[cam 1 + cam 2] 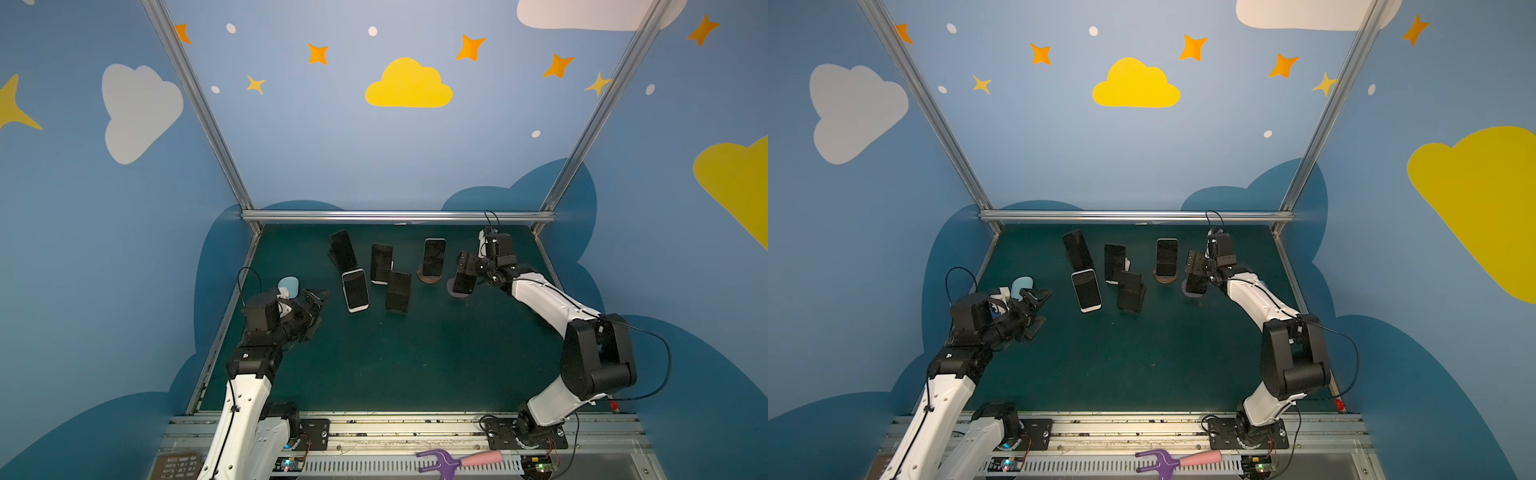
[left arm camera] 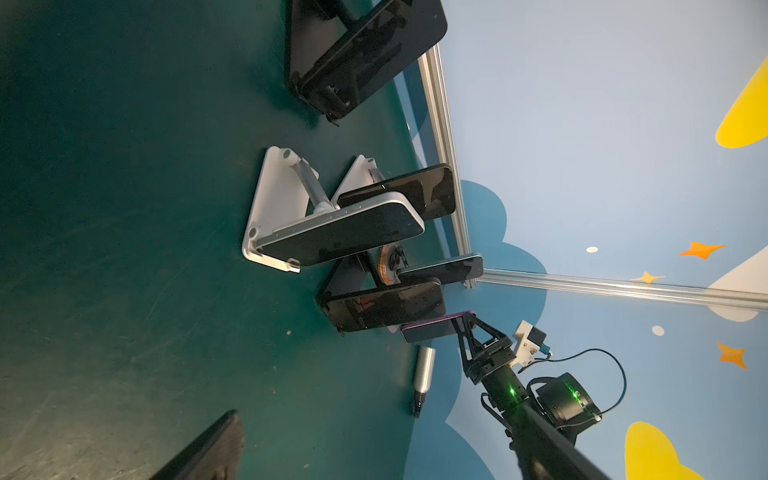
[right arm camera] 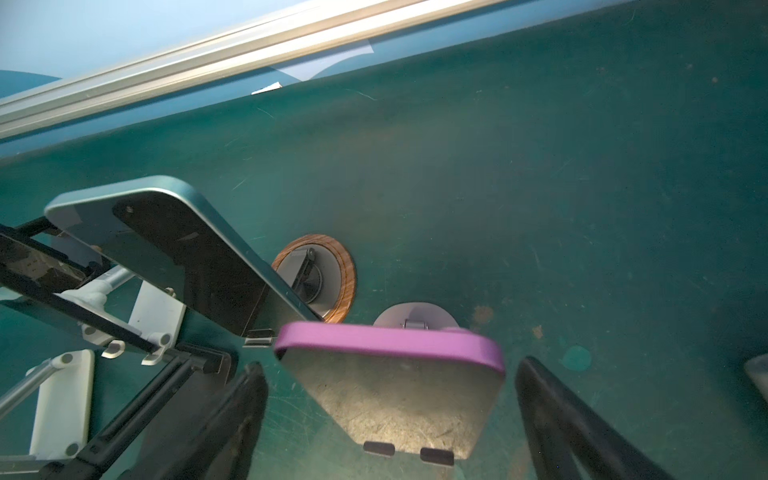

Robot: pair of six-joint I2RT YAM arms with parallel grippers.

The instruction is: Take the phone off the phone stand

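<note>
Well, the left gripper hangs wide open and idle, left of a propped white-edged phone. Further right, the right gripper is spread open astride the purple phone, propped on its round grey stand, fingers seemingly not touching. Grasping is in hand; next, close on its edges and lift it clear.

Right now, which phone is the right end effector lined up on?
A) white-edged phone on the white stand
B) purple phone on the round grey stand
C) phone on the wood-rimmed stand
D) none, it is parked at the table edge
B: in the right wrist view the purple phone, on its round grey stand, sits between the open fingers of the right end effector, with a gap on each side.
</note>
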